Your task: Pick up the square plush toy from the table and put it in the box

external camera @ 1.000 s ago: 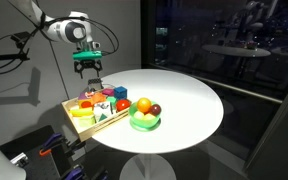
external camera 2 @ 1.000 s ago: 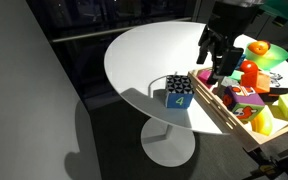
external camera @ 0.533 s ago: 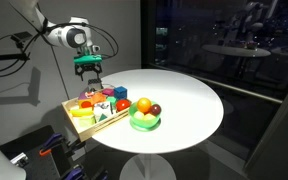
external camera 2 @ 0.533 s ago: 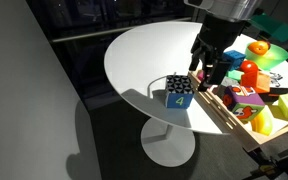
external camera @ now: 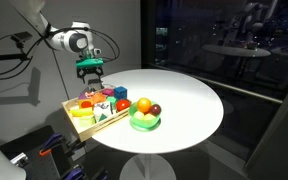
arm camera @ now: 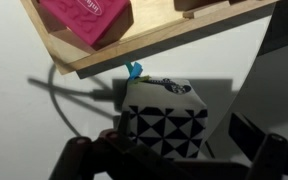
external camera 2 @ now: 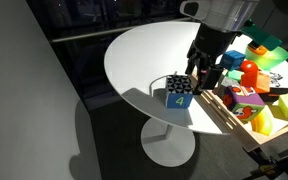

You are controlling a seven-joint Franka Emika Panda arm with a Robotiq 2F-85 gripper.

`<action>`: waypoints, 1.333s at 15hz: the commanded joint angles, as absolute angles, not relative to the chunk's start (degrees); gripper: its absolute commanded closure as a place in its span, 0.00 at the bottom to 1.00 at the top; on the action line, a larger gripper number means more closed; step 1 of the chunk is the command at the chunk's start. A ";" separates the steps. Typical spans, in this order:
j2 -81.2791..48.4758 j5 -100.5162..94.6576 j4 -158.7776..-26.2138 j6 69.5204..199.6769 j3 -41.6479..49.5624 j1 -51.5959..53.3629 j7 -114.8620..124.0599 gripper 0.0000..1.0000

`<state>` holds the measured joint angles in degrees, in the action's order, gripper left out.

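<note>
1. The step in hand looks like the final descent onto the plush toy (external camera 2: 179, 94). Bring the gripper (external camera 2: 205, 78) straight down, with no sideways drift, so that a finger passes either side of the toy.
2. The toy is soft, so go low and clamp its middle, not its top edge. Close firmly, because it will probably squash.
3. The toy stands on the table (external camera 2: 139, 50), just beside the outer wall of the box (arm camera: 154, 38). Keep the fingers (arm camera: 89, 158) clear of that wall.
4. The jaws are spread wider than the toy and hold nothing.
5. In the wrist view the toy lies between the jaws, ahead of them, a little nearer one finger than the other. The box wall is just beyond it. I cannot tell whether the tips have reached the level of its top.
</note>
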<state>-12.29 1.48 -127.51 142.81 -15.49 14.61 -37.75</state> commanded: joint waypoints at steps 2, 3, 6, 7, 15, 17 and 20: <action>-13.96 -0.85 -126.37 143.74 -16.14 13.72 -36.96 0.00; -14.24 -1.37 -126.35 143.86 -16.10 13.77 -36.79 0.00; -14.90 -2.46 -126.20 143.80 -16.07 13.80 -36.44 0.00; -15.03 -2.69 -126.18 143.75 -16.06 13.80 -36.39 0.00; -15.82 -5.01 -125.99 143.23 -15.77 13.98 -35.31 0.27; -16.11 -4.83 -125.79 142.87 -15.82 13.82 -35.44 0.44; -16.13 -4.63 -125.66 142.76 -15.87 13.66 -35.54 0.66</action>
<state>-14.75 -2.98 -126.95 143.46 -15.46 14.32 -37.17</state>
